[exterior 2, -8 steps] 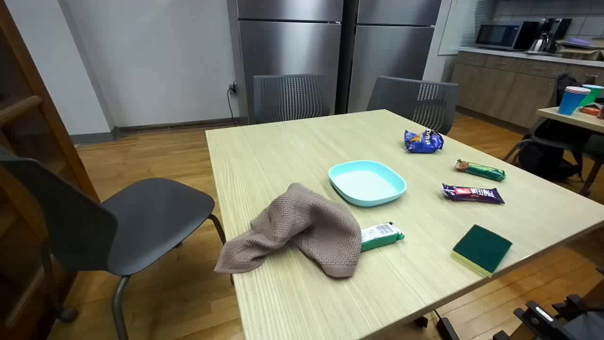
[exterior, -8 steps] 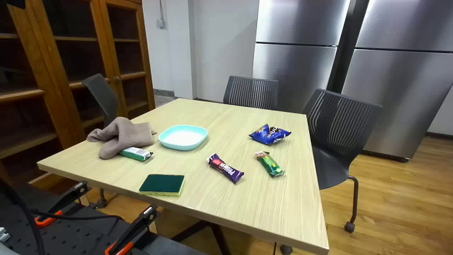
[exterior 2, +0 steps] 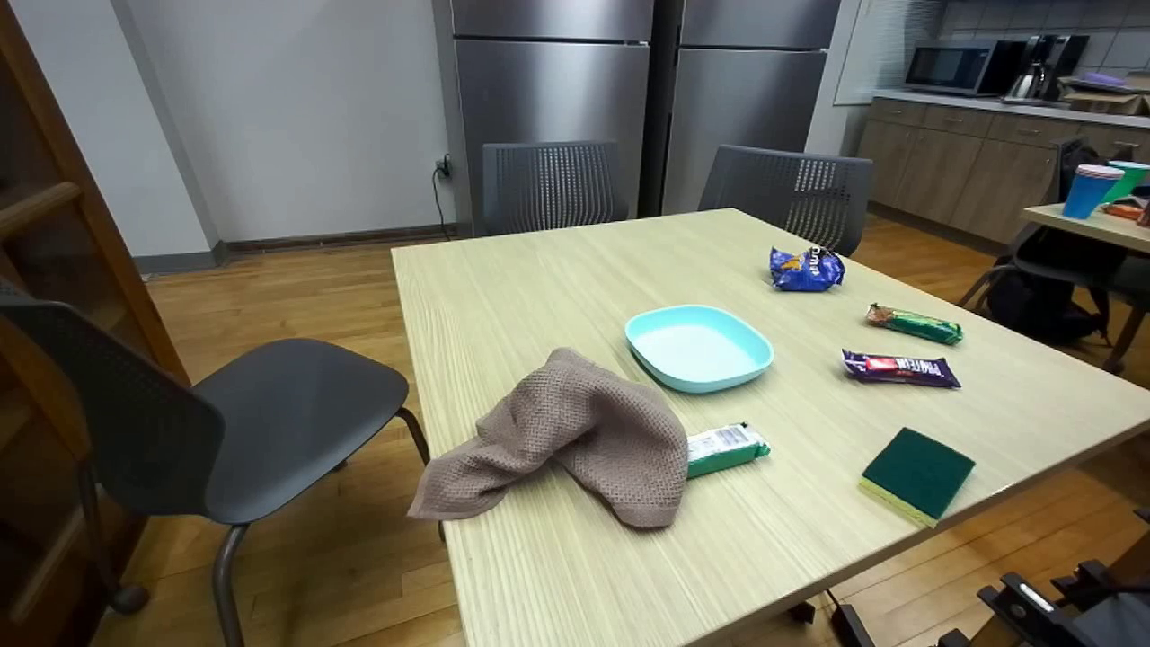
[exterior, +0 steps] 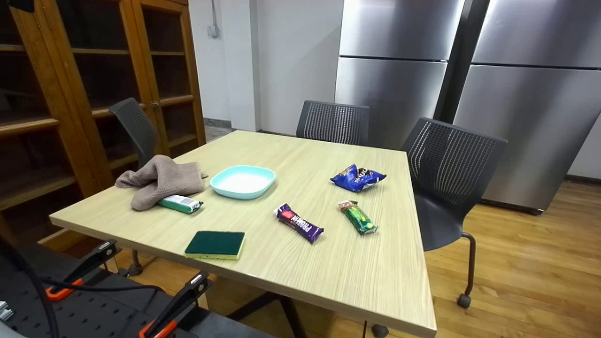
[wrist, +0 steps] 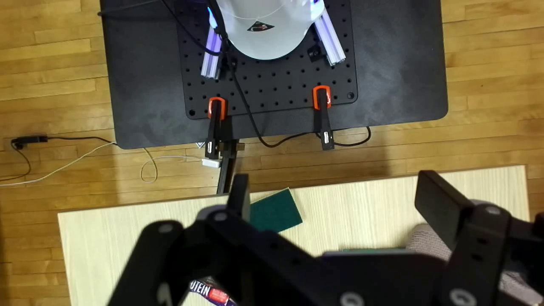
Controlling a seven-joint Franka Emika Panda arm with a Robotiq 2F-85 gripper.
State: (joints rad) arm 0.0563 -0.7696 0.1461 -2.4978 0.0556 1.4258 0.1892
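Note:
My gripper [wrist: 338,197] stands wide open in the wrist view, high over the table, touching nothing. Seen past its left finger is a dark green sponge [wrist: 276,211], partly covered by that finger. A brown towel [wrist: 429,240] shows behind the right one. Both exterior views show the towel [exterior 2: 575,431] lying over one end of a green-and-white packet [exterior 2: 726,447]. A light-blue plate [exterior: 242,180] sits beside them. Farther along lie a purple bar [exterior: 299,223], a green-wrapped bar [exterior: 358,217] and a crumpled blue bag [exterior: 358,178]. The gripper is not recognisable in the exterior views.
Around the wooden table [exterior 2: 539,279] stand dark chairs [exterior: 450,178]. A black robot stand [wrist: 399,63] with orange-tipped clamps [wrist: 325,114] and cables faces the table's near edge across a gap. Refrigerators [exterior: 389,94] and a wooden cabinet [exterior: 103,70] are behind.

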